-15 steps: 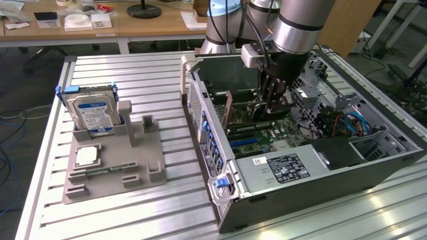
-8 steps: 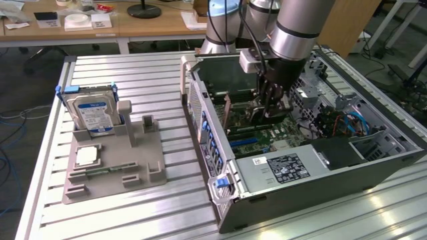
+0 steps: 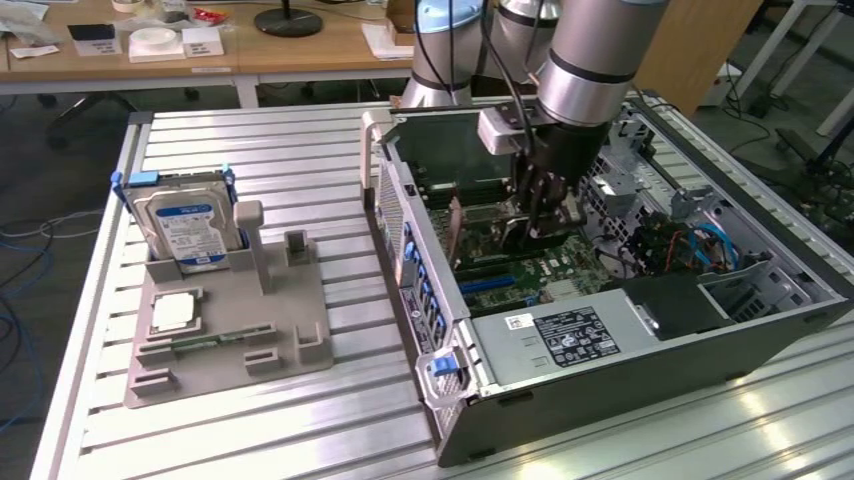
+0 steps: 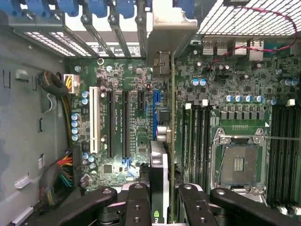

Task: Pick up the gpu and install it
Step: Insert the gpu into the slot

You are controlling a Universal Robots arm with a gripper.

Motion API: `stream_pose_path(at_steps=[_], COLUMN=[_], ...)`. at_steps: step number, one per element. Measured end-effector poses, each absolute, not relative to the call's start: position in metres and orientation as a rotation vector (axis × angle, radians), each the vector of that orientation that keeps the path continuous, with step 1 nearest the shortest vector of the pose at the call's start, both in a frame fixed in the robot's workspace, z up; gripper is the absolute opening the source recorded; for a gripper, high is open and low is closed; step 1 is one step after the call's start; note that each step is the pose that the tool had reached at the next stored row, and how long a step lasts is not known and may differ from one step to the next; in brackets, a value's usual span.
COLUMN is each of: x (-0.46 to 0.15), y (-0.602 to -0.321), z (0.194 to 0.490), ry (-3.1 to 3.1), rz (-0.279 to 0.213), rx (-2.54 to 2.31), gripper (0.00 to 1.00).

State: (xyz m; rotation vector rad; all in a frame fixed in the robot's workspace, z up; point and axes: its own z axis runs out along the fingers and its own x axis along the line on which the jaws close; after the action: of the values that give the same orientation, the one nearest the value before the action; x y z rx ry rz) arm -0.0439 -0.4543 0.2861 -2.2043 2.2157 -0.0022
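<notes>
1. between the dark fingers, the gripper pinches the gpu edge-on by its upper edge.
2. thin, stiff, likely light and fragile; board edges look safest to hold.
3. beyond, it hangs over the motherboard inside the computer case.

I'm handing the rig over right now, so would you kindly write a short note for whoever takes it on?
Gripper: shut on the gpu, edge-on between the fingers.
Gpu: inside the open case, over the motherboard, in line with the blue slot.
Done: gpu picked up and brought into the case.
Left: whether it is seated cannot be told.
On the tray: hard drive and processor.
</notes>
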Motion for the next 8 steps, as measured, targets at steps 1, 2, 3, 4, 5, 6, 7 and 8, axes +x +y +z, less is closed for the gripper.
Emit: stream_pose_path(at_steps=[1,2,3,4,5,6,7,8], x=[-0.0441,-0.0445,-0.0452,-0.0463,-0.0473,-0.0487,-0.0502,-0.0511], y=[-0.4543,-0.4543,-0.4544,-0.4544,-0.4543,-0.4544,-0.4544,-0.4543], z=[0.2848,0.2832,0.2815,0.2797,0.2783,0.2776,0.2771,0.2763], ry=[2.214,2.214,2.214,2.214,2.214,2.213,2.212,2.211], rz=[-0.004,-0.005,-0.005,-0.005,-0.005,-0.004,-0.002,0.000], rx=[-2.203,-2.203,-2.203,-2.203,-2.203,-2.203,-2.202,-2.202], gripper=[0.28,0.28,0.28,0.28,0.28,0.28,0.28,0.28])
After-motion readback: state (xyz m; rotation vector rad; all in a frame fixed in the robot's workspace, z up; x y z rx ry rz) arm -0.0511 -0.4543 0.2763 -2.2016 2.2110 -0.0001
